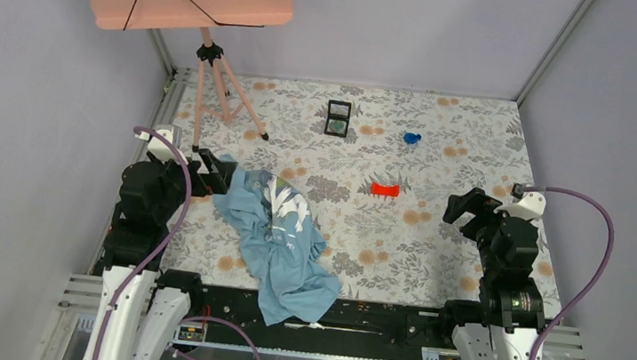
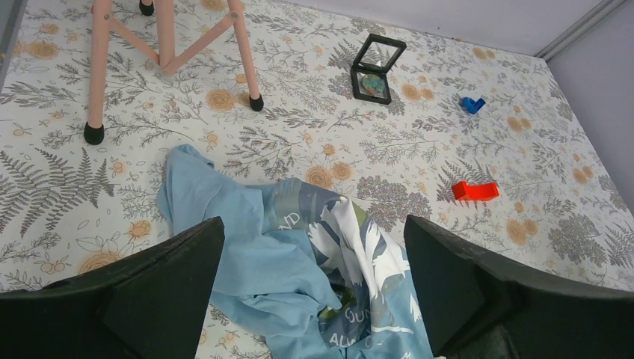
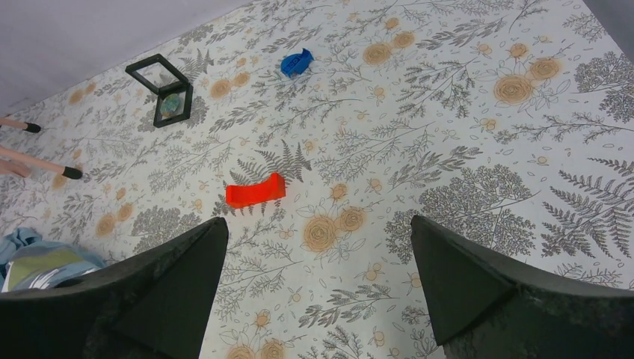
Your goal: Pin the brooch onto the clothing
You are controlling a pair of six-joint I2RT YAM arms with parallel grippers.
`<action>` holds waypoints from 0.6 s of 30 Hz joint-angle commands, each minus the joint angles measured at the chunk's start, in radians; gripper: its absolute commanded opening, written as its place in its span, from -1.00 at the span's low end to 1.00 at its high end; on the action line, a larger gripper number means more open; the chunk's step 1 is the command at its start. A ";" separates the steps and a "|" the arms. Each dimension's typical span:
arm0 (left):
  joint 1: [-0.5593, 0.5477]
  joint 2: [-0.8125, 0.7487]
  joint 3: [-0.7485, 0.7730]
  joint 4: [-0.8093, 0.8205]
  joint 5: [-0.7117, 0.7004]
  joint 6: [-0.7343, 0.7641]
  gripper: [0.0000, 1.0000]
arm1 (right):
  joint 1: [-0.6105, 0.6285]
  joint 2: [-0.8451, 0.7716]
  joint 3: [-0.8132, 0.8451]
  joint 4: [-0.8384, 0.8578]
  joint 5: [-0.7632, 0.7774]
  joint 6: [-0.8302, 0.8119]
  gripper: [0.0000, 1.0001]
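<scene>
Brooch (image 2: 374, 87) sits in an open black case (image 1: 338, 108) on the floral table (image 1: 465, 115), well beyond the crumpled T-shirt (image 1: 280, 256) toward the far wall. Left gripper (image 2: 312, 224) hovers over the T-shirt's far end, jaws wide apart and empty. Right gripper (image 3: 318, 224) hangs well right of the T-shirt, jaws likewise spread and empty, a red block (image 3: 256, 191) lying between them.

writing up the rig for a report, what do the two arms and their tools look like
The left arm and right arm are matte black up top, white near the bases. A purple cable loops off each wrist. The left tool and right tool are black, with two broad wedge-shaped fingers. No markings legible.
</scene>
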 commanded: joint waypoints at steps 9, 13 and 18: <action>0.005 0.062 -0.010 0.063 0.093 -0.010 0.98 | -0.004 0.035 0.012 0.014 -0.083 0.037 0.99; -0.017 0.110 -0.017 0.053 0.121 -0.036 0.98 | -0.004 0.084 0.004 0.036 -0.195 0.058 0.99; -0.147 0.134 -0.043 0.009 0.059 -0.105 0.97 | -0.004 0.207 0.026 0.025 -0.388 0.053 0.96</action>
